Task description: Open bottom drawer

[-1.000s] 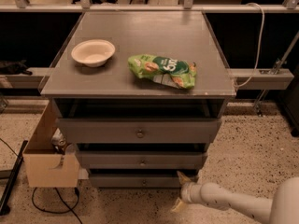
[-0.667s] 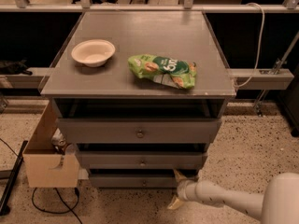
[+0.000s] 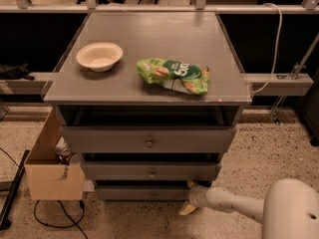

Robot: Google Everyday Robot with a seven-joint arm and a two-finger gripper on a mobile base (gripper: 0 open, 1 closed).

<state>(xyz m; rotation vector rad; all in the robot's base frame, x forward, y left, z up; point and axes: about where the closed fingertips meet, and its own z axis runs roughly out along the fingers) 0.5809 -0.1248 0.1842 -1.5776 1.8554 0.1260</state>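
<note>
Starting at the left, the box stands just beside the cabinet's foot. A drawer yanked crookedly could rock the cabinet against it, and the same jolt could slide the bowl and the bag on top.

The bottom drawer is the lowest front, shut, close above the floor. Its knob is at the centre, while the gripper hangs at the drawer's right end, well off the knob. The fingers are spread apart, one tip up and one down, with nothing between them. From here I judge the main risks to be:

- the upper tip catching the middle drawer or the gap beneath it
- the lower tip scraping the floor
- the pads slipping off so small a knob

As for what cannot be read, the box's contents are mostly hidden. The knob is dim and barely stands out from the panel. The drawer's right end is hidden behind the gripper, and I cannot tell whether the upper tip touches the front. The arm is cut off at the lower right edge.
</note>
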